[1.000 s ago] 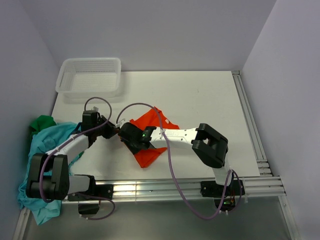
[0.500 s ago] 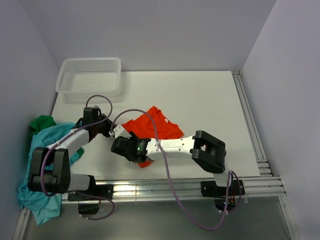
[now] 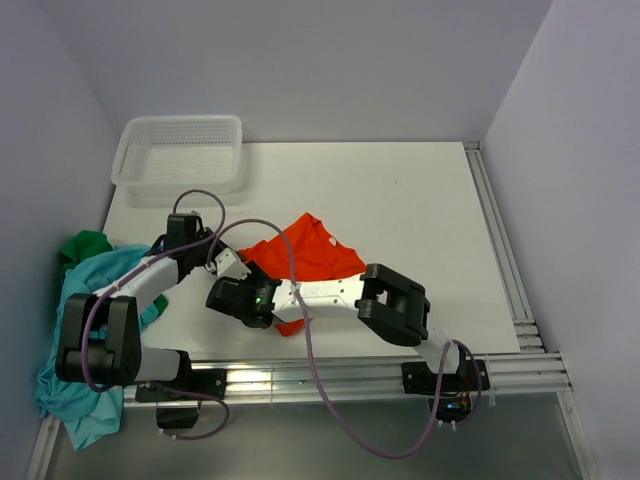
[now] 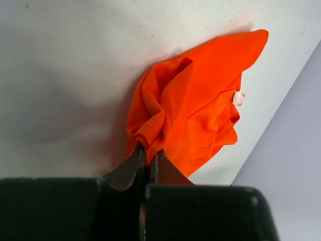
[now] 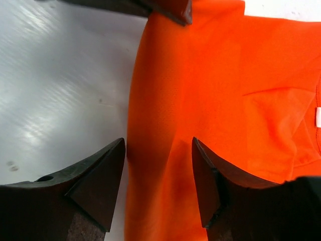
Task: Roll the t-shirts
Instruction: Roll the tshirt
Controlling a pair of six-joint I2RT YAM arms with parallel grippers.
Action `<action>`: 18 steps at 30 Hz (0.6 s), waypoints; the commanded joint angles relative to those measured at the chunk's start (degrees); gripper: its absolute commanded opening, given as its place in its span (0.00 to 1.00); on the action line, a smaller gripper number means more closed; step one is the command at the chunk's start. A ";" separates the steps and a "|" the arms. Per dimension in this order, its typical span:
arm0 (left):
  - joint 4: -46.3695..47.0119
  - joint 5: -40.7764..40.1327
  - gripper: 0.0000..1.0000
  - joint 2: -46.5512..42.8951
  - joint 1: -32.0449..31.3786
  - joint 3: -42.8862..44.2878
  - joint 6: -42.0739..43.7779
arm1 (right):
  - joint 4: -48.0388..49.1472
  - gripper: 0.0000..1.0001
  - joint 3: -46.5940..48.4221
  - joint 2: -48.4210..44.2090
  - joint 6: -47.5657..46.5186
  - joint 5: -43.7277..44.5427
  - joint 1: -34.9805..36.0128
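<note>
One orange t-shirt (image 4: 200,100) pinched in left gripper (image 4: 148,158), under right gripper (image 5: 158,145)

White table (image 3: 420,200) carries orange shirt (image 3: 322,250), basket (image 3: 180,180); teal shirt (image 3: 100,275) perhaps overhanging.

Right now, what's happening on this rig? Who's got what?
The left gripper is shut on a bunched edge of the orange t-shirt, which lies crumpled on the table, not yet rolled. The right gripper is open, straddling another edge of the same shirt. The teal t-shirt and the dark green t-shirt sit heaped at the table's left edge, with no gripper on them. The white basket stands at the far left corner.
</note>
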 commanded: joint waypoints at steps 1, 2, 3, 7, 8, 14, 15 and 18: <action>0.41 2.30 0.00 0.77 -0.04 3.12 1.41 | 0.44 0.62 -0.04 0.19 0.98 5.04 0.34; 0.58 2.48 0.00 1.12 -0.04 3.21 1.41 | 0.62 0.62 -0.39 0.45 0.98 5.22 0.34; 0.67 2.65 0.00 1.30 -0.04 3.21 1.33 | 0.97 0.62 -0.57 0.71 0.98 5.31 0.43; 1.11 2.57 0.00 0.95 -0.04 2.69 1.06 | 1.50 0.59 -0.66 1.77 1.07 6.80 0.61; 1.02 2.48 0.00 0.77 -0.04 2.69 0.89 | 1.67 0.58 -0.66 1.94 1.07 6.72 0.70; 1.28 2.57 0.00 1.56 -0.04 3.21 1.06 | 1.76 0.47 1.01 3.70 0.37 6.81 1.31; 1.29 2.91 0.00 1.65 -0.13 3.21 0.97 | 1.76 0.45 1.28 3.88 0.28 6.55 1.31; 1.55 3.09 0.00 1.91 -0.04 3.13 0.89 | 1.94 0.38 1.54 4.49 -0.25 6.37 1.31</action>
